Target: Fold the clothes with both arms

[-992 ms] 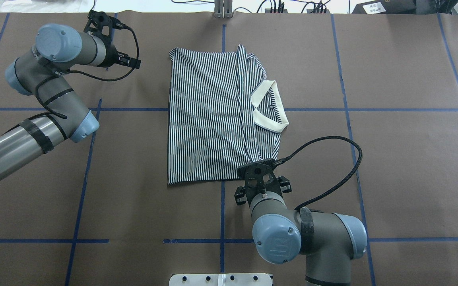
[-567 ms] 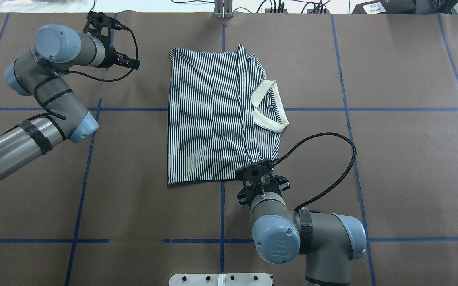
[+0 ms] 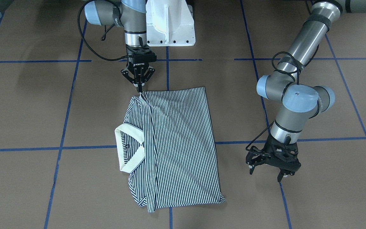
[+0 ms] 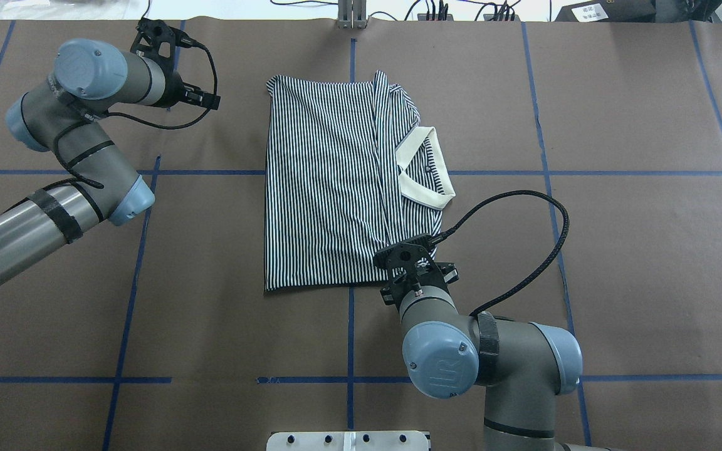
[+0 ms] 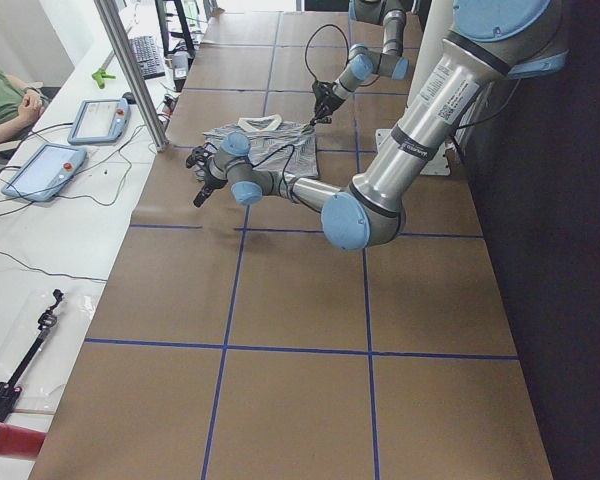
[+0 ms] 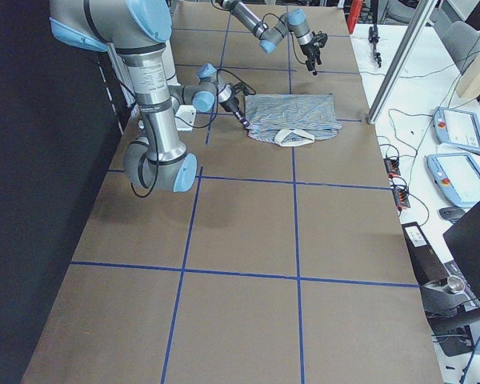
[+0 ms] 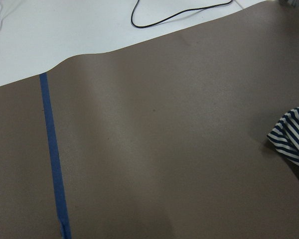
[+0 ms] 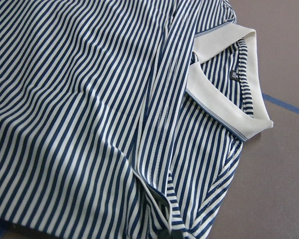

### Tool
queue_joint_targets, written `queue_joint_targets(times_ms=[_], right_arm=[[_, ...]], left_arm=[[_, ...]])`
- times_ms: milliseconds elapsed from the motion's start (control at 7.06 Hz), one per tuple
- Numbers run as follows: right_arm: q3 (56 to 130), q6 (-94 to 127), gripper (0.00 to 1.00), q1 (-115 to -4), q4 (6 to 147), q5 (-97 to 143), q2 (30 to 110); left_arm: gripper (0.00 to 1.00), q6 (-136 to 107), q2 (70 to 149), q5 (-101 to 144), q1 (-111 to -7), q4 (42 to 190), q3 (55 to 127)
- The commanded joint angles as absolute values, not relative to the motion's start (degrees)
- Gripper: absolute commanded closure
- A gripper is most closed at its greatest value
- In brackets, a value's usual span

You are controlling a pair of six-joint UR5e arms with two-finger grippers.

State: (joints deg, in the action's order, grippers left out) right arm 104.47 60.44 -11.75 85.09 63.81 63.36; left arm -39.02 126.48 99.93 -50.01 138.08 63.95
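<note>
Shirt [image 4: 323, 188]: striped polo, folded, on my surface [image 4: 618, 250]
Right arm [image 3: 135, 35]: jaws pinching its corner
Left arm [image 3: 297, 98]: jaws spread, hanging out beside it

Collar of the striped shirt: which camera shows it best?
Right wrist-mounted view: the collar is close and sharp. Overhead and front-facing show it whole but small; side views, a pale speck; left wrist, nothing.

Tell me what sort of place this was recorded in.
Probably a robotics lab: robot arms, left and right, stand at a table covered in brown paper with a blue tape grid, and control tablets lie on a white bench alongside. A striped shirt lies on the table.
</note>
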Motion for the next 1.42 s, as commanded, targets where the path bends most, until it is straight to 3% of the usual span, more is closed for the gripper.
queue_joint_targets(times_ms=[0, 425, 567, 709, 850, 1275], right_arm=[[105.5, 61.9, 1.0, -12.2, 84.8, 63.7, 65.2], [107.6, 72.3, 1.0, -8.5, 84.7, 62.2, 69.4], [107.6, 76.2, 0.9, -7.2, 84.7, 62.2, 69.3], [107.5, 80.4, 0.36, -6.7, 84.7, 62.2, 69.4], [107.7, 81.1, 0.0, -6.8, 84.7, 62.2, 69.3], [111.2, 76.4, 0.0, -12.6, 85.4, 68.5, 68.4]], left_arm=[[0.0, -39.1, 126.5, 99.9, -50.0, 138.2, 64.0], [0.0, -39.1, 126.5, 99.9, -50.0, 138.2, 64.0], [0.0, -39.1, 126.5, 99.9, -50.0, 138.2, 64.0], [0.0, -39.1, 126.5, 99.9, -50.0, 138.2, 64.0], [0.0, -39.1, 126.5, 99.9, -49.9, 138.2, 64.0], [0.0, -39.1, 126.6, 99.9, -50.0, 138.2, 64.0]])
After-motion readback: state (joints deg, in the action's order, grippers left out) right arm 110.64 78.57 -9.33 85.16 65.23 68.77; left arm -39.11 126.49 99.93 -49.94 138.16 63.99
